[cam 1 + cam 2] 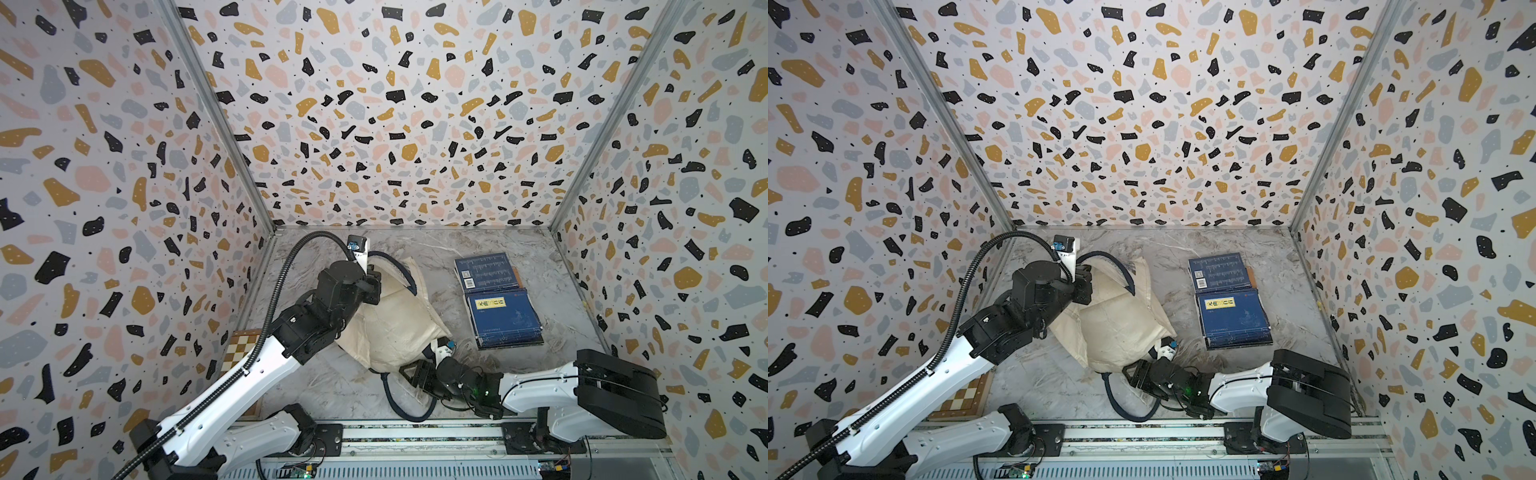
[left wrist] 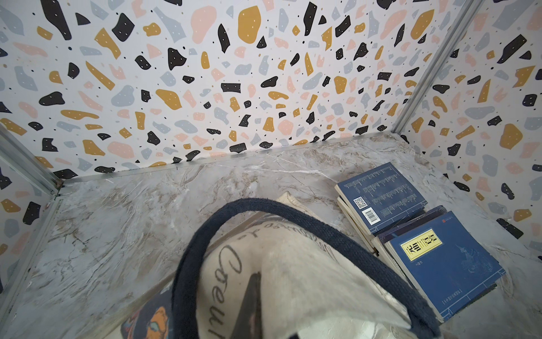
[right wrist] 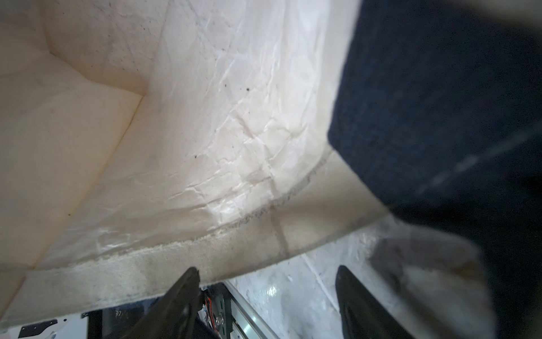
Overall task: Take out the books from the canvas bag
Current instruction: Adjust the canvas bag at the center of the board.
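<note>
The cream canvas bag [image 1: 392, 320] [image 1: 1121, 328] lies slumped on the marble table, its mouth turned toward the near edge. My left gripper [image 1: 372, 287] [image 1: 1084, 287] is shut on the canvas bag's far end and holds it raised; in the left wrist view the cloth [image 2: 293, 278] drapes over a dark finger [image 2: 249, 302]. My right gripper [image 1: 412, 376] [image 1: 1139, 376] [image 3: 264, 293] stands open at the bag's mouth rim [image 3: 176, 258], with nothing between its fingers. The bag's inside [image 3: 146, 132] shows only pale lining. The navy books [image 1: 498, 299] [image 1: 1229, 303] [image 2: 434, 264] lie in two overlapping stacks to the right of the bag.
A brown-and-cream chessboard box [image 1: 240, 348] [image 1: 963, 399] sits by the left wall under my left arm. One navy handle [image 1: 401, 409] [image 1: 1121, 405] loops on the table near the front rail. Patterned walls close in three sides.
</note>
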`<state>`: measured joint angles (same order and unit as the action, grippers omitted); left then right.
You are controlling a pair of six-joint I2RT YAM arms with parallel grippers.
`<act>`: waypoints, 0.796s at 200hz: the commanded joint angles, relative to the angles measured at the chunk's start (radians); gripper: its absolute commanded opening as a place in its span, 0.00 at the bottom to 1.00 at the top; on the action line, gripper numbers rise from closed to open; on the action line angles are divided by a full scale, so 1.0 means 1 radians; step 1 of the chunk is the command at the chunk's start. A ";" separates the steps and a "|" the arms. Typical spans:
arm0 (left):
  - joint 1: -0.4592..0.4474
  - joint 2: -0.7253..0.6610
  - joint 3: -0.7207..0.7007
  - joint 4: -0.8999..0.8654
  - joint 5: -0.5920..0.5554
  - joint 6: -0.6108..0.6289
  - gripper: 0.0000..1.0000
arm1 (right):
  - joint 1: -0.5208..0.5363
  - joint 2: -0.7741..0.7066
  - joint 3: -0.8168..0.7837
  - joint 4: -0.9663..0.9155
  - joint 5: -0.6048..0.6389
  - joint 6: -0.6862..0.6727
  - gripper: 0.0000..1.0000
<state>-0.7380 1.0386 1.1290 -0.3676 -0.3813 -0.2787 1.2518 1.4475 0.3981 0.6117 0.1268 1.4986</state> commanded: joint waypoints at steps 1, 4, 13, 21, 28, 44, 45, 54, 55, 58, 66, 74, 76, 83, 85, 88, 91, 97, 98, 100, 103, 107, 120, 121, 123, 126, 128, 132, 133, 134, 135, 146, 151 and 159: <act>-0.012 -0.031 0.043 0.117 -0.019 -0.017 0.00 | 0.002 0.017 -0.010 0.077 0.047 0.039 0.74; -0.013 -0.031 0.043 0.117 -0.018 -0.019 0.00 | 0.001 0.019 -0.010 0.086 0.052 0.035 0.74; -0.017 -0.033 0.042 0.117 -0.016 -0.020 0.00 | 0.000 0.029 -0.004 0.115 0.070 0.010 0.75; -0.022 -0.037 0.039 0.117 -0.019 -0.019 0.00 | -0.005 0.035 0.008 0.116 0.076 -0.006 0.74; -0.024 -0.041 0.035 0.118 -0.019 -0.022 0.00 | -0.010 0.041 0.015 0.125 0.077 -0.018 0.74; -0.028 -0.051 0.021 0.123 -0.015 -0.027 0.00 | -0.028 0.061 0.014 0.182 0.082 -0.029 0.74; -0.028 -0.051 0.020 0.124 -0.014 -0.028 0.00 | -0.028 0.063 0.013 0.187 0.081 -0.030 0.74; -0.030 -0.058 0.010 0.133 -0.009 -0.038 0.00 | -0.042 0.079 0.010 0.230 0.073 -0.035 0.74; -0.030 -0.059 0.009 0.135 -0.009 -0.039 0.00 | -0.044 0.081 0.009 0.233 0.071 -0.035 0.74; -0.032 -0.062 0.005 0.136 -0.006 -0.041 0.00 | -0.049 0.084 0.008 0.245 0.066 -0.034 0.74; -0.035 -0.066 -0.001 0.144 -0.004 -0.047 0.00 | -0.061 0.097 0.008 0.265 0.058 -0.029 0.74; -0.036 -0.069 -0.005 0.148 -0.003 -0.052 0.00 | -0.068 0.105 0.006 0.289 0.057 -0.032 0.73; -0.038 -0.069 -0.006 0.147 -0.002 -0.053 0.00 | -0.069 0.108 0.005 0.292 0.057 -0.034 0.73; -0.039 -0.072 -0.009 0.150 -0.001 -0.056 0.00 | -0.072 0.115 0.009 0.308 0.061 -0.044 0.72; -0.040 -0.072 -0.009 0.151 -0.001 -0.057 0.00 | -0.072 0.117 0.009 0.313 0.063 -0.047 0.72; -0.040 -0.074 -0.011 0.151 0.000 -0.059 0.00 | -0.073 0.120 0.012 0.320 0.064 -0.054 0.72; -0.042 -0.073 -0.011 0.152 0.001 -0.059 0.00 | -0.073 0.123 0.013 0.324 0.066 -0.060 0.71; -0.044 -0.075 -0.014 0.151 0.004 -0.064 0.00 | -0.074 0.126 0.019 0.331 0.065 -0.067 0.71; -0.044 -0.075 -0.014 0.152 0.004 -0.066 0.00 | -0.074 0.128 0.020 0.331 0.065 -0.067 0.71; -0.044 -0.076 -0.015 0.153 0.005 -0.067 0.00 | -0.075 0.129 0.020 0.333 0.065 -0.067 0.70; -0.044 -0.078 -0.015 0.153 0.006 -0.071 0.00 | -0.075 0.132 0.021 0.338 0.064 -0.069 0.70; -0.044 -0.079 -0.019 0.155 0.007 -0.074 0.00 | -0.075 0.136 0.022 0.352 0.062 -0.073 0.70; -0.048 -0.084 -0.031 0.167 0.010 -0.079 0.00 | -0.074 0.152 0.023 0.398 0.050 -0.087 0.67; -0.048 -0.085 -0.031 0.169 0.010 -0.079 0.00 | -0.074 0.153 0.022 0.401 0.050 -0.087 0.67; -0.049 -0.086 -0.033 0.171 0.010 -0.080 0.00 | -0.074 0.155 0.022 0.406 0.052 -0.087 0.66; -0.050 -0.086 -0.036 0.172 0.010 -0.081 0.00 | -0.075 0.156 0.023 0.409 0.054 -0.087 0.66; -0.049 -0.086 -0.037 0.171 0.010 -0.079 0.00 | -0.074 0.156 0.023 0.412 0.055 -0.087 0.66; -0.050 -0.086 -0.038 0.172 0.011 -0.083 0.00 | -0.074 0.158 0.023 0.418 0.057 -0.091 0.65; -0.050 -0.087 -0.039 0.171 0.011 -0.082 0.00 | -0.075 0.158 0.023 0.420 0.057 -0.092 0.64; -0.050 -0.088 -0.039 0.171 0.011 -0.083 0.00 | -0.074 0.159 0.024 0.422 0.058 -0.093 0.64; -0.050 -0.088 -0.040 0.171 0.011 -0.082 0.00 | -0.074 0.158 0.024 0.424 0.060 -0.095 0.64; -0.052 -0.092 -0.048 0.171 0.014 -0.088 0.00 | -0.074 0.159 0.028 0.436 0.069 -0.115 0.60; -0.053 -0.092 -0.054 0.172 0.016 -0.091 0.00 | -0.076 0.159 0.031 0.437 0.070 -0.125 0.58; -0.054 -0.096 -0.063 0.174 0.018 -0.095 0.00 | -0.078 0.162 0.036 0.443 0.066 -0.139 0.53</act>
<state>-0.7826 0.9730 1.0824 -0.3004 -0.3756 -0.3428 1.1782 1.6089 0.3973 0.9855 0.1772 1.4151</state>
